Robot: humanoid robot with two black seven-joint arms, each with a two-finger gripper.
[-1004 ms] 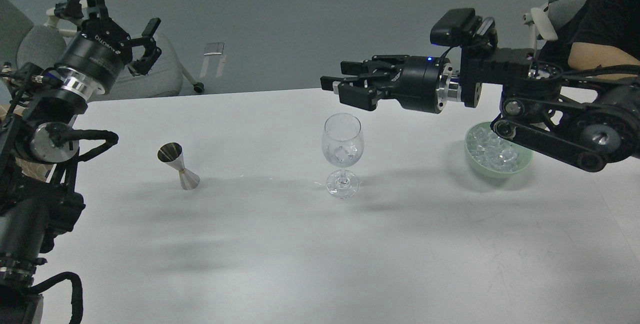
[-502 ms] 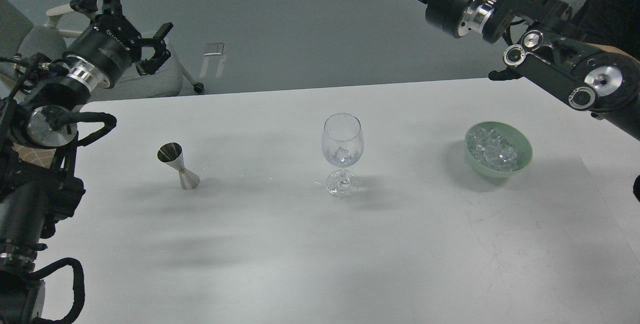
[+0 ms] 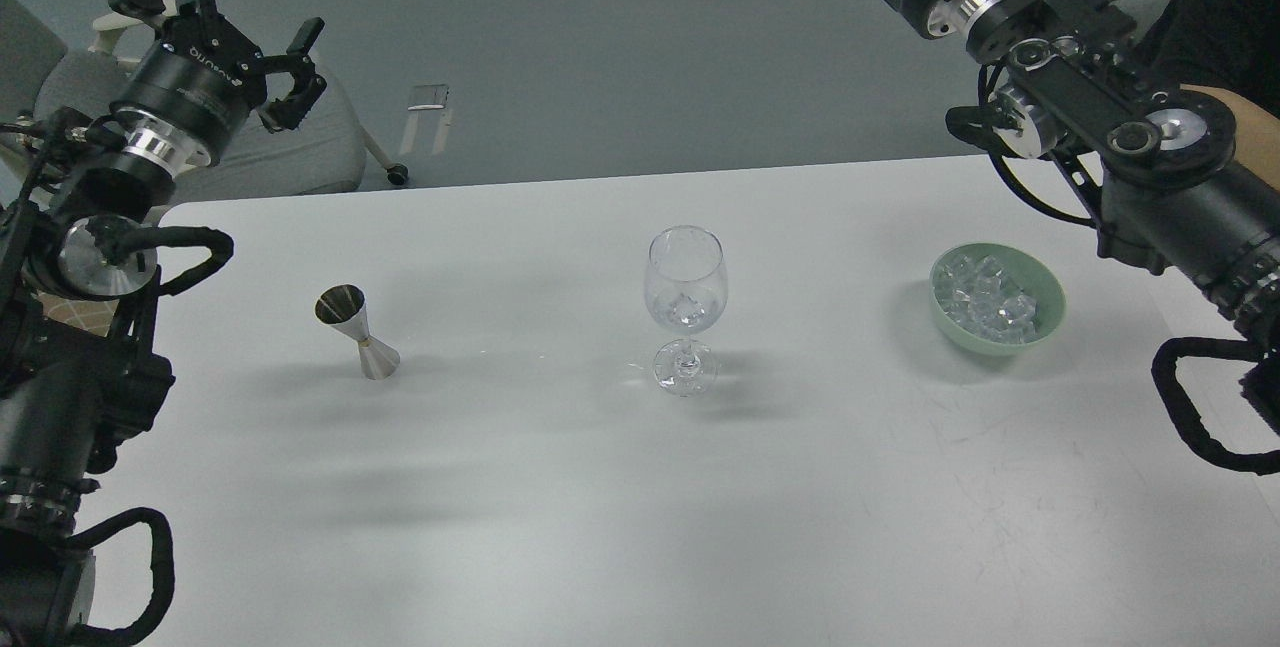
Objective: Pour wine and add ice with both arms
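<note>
Above table's far-left corner: left gripper (image 3: 215,2), fingers spread, empty. Right gripper out of frame. Well below: one steel hourglass jigger (image 3: 357,332), one clear wine glass (image 3: 685,307), one green bowl (image 3: 1040,327) of ice (image 3: 985,295).

Wine glass (image 3: 685,307) sits upright mid-table with an ice cube (image 3: 684,308) in the bowl. Steel jigger (image 3: 357,331) stands off at its 9 o'clock, well apart. Green bowl (image 3: 1040,325) heaped with ice (image 3: 985,295) is at its 3 o'clock. White table (image 3: 600,507) is bare toward 6 o'clock. Left gripper (image 3: 228,22) hangs up at 10 o'clock, fingers spread, holding nothing. Right arm (image 3: 1120,137) runs out the top edge at 1 o'clock, so its gripper is cut off.
</note>
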